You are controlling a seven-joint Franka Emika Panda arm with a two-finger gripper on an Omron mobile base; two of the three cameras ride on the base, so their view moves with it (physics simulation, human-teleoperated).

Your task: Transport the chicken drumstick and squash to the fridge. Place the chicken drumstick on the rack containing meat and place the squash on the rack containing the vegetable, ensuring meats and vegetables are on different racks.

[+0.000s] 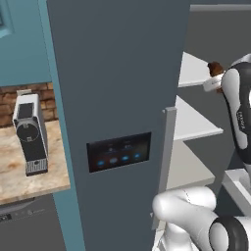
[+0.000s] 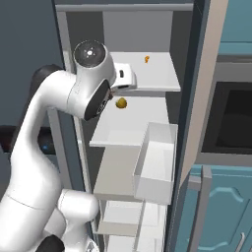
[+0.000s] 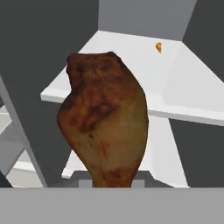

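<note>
The chicken drumstick is brown and plump, and my gripper is shut on its thin lower end. It hangs just in front of the fridge's top white rack, near that rack's front left corner. From the left base view the drumstick peeks out above my gripper at the open fridge. In the right base view my hand sits at the left edge of the top rack. The squash is out of view.
A tiny orange item lies far back on the top rack. A small golden round item shows at the rack below. A white door bin juts out low on the right. A coffee machine stands on the counter to the left.
</note>
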